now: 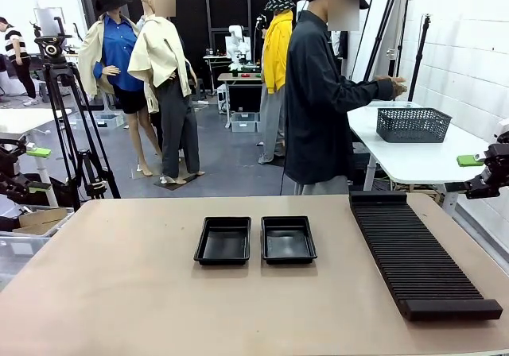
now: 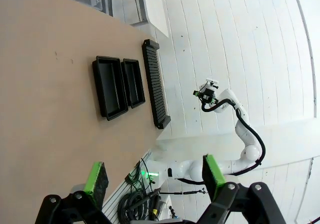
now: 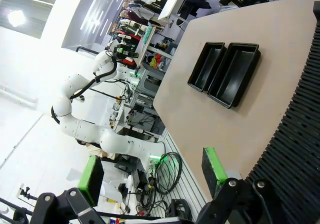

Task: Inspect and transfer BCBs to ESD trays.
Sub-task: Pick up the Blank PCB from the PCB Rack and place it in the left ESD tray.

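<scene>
Tan table [image 1: 119, 292] fills the lower part of the front view. The left ESD tray [image 1: 223, 241] and right ESD tray [image 1: 288, 240] lie flat side by side at its centre, just apart, and a long black ribbed rack [image 1: 413, 257] lies at lower right, clear of both. Left gripper [image 2: 154, 178] hangs at the far left edge of the frame and right gripper [image 3: 152, 176] at the far right edge, each released, jaws spread wide and gripping nothing. Person [image 1: 318, 110] stands at upper centre, one hand reaching toward a mesh basket [image 1: 412, 124] on a white table [image 1: 421, 161] at upper right.
</scene>
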Controlling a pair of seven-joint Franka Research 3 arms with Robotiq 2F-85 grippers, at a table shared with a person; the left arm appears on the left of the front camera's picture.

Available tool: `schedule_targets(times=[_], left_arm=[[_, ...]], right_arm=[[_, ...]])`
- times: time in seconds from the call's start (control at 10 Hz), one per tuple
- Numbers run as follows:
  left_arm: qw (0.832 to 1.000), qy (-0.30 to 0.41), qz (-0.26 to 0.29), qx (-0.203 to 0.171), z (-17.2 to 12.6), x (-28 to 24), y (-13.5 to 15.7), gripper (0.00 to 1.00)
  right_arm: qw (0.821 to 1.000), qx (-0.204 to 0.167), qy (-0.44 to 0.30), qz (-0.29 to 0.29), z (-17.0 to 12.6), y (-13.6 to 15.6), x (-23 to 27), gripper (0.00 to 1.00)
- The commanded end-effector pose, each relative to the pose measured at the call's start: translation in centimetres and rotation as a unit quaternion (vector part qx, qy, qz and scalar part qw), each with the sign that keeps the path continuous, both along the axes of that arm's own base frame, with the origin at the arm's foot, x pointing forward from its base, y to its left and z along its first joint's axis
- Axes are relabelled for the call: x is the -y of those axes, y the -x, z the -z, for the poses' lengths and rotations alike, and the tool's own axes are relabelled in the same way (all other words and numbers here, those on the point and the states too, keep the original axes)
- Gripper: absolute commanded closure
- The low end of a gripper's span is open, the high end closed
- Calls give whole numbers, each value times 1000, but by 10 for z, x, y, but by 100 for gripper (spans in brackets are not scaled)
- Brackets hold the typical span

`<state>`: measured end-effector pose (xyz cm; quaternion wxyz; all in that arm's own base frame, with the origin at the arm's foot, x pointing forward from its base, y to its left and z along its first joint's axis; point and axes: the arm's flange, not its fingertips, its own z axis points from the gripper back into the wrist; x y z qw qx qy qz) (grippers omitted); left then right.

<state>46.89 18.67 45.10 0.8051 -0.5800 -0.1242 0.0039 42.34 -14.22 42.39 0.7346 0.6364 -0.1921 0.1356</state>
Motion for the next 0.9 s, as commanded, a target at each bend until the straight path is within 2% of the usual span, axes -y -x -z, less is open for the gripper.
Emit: schedule_targets(times=[0.0,0.8], left_arm=[[1000,-3,-4,-2,-4,1,0,0],[1000,-3,-4,-2,-4,1,0,0]], right_arm=[[1000,-1,-1,0,1,1,0,0],[1000,-1,-1,0,1,1,0,0]])
